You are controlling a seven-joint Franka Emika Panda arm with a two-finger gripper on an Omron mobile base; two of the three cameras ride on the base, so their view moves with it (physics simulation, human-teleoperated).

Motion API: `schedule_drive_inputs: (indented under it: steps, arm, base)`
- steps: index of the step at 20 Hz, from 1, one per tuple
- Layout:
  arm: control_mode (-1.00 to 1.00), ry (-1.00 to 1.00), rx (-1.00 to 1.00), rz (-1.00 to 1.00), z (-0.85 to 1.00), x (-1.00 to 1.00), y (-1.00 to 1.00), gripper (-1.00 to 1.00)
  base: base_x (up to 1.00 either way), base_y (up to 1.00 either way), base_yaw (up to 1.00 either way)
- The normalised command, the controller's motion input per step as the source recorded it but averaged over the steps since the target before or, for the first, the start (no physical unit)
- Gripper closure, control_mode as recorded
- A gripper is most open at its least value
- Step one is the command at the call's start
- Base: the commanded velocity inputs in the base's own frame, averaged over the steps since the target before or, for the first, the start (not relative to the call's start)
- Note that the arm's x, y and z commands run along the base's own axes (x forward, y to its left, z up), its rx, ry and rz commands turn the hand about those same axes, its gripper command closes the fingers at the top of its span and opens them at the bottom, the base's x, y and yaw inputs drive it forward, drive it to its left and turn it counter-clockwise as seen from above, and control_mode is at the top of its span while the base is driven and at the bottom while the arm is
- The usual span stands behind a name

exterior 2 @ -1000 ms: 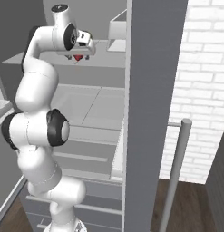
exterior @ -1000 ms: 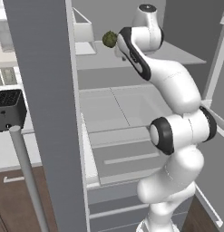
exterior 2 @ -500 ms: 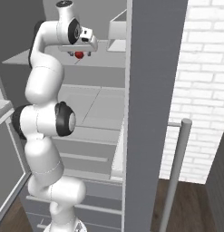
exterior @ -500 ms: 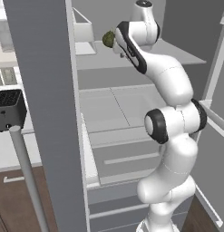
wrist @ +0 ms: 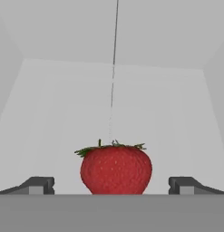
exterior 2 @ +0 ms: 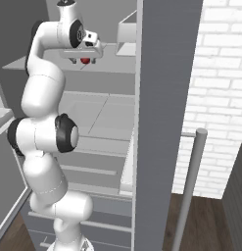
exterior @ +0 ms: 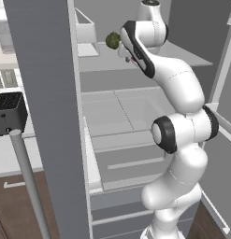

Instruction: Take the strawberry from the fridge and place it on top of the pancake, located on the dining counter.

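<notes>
The strawberry [wrist: 115, 168], bright red with a green cap, sits on a pale grey upper shelf [exterior 2: 54, 66] inside the fridge [exterior 2: 161, 98]. My gripper [wrist: 111, 185] is open, and its two dark fingertips [wrist: 38, 185] flank the berry with wide gaps on both sides. From the right base view the gripper [exterior 2: 83, 58] hangs low over the strawberry [exterior 2: 84, 60] at the shelf's front. In the left base view the arm covers the hand, and the fridge door [exterior: 42, 93] stands open. The pancake and the dining counter are out of view.
A dark green bumpy ball [exterior: 112, 39] rests on the same shelf beside a pale box [exterior: 86, 35]. Open door edges with bar handles [exterior 2: 188, 191] frame both sides. Lower shelves and drawers [exterior: 126, 163] lie under the arm. A black appliance [exterior: 9, 112] stands at left.
The arm has stretched up and deeper into the fridge, carrying the hand closer around the strawberry. The berry has tipped and shifted slightly back, and the green ball has stayed in place.
</notes>
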Motion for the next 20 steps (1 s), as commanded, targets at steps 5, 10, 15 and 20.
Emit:
schedule_drive_inputs:
  steps: [5, 10, 15, 20]
  arm:
    - [-1.0, 0.0, 0.0, 0.02, -0.2, -0.11, 0.0, -1.0]
    - [-1.0, 0.0, 0.0, 0.0, 0.04, 0.21, 0.0, -1.0]
    - [-1.0, 0.0, 0.0, 0.0, 0.07, 0.14, 0.0, -1.0]
    - [-1.0, 0.0, 0.0, 0.0, -0.04, 0.02, 0.0, -1.0]
  base:
    - [0.0, 0.0, 0.0]
    - [0.0, 0.0, 0.0]
    - [0.0, 0.0, 0.0]
    - [0.0, 0.0, 0.0]
